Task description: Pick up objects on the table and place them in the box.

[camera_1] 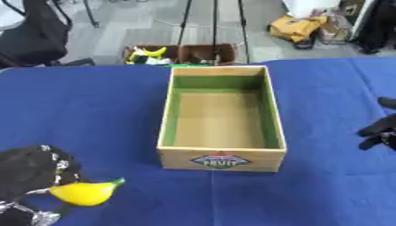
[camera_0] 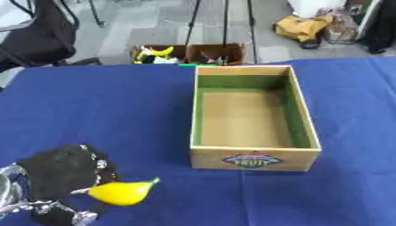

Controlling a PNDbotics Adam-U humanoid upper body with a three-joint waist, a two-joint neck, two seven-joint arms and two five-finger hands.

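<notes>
A yellow banana lies nearly level, long axis left to right, its green stem tip pointing right and slightly up toward the box. The left hand curls around its left end near the table's near-left corner, over the blue tablecloth. The wooden fruit box sits open at centre — bare cloth lies between it and the banana. The right hand shows only at the right edge; whether it is closed I cannot tell.

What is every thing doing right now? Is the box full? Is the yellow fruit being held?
Box: open, upright, nothing inside.
Yellow fruit: held outside the box, near its front left corner.
Left hand: fingers curled round the fruit.
Right hand: at the right edge, holding nothing.
</notes>
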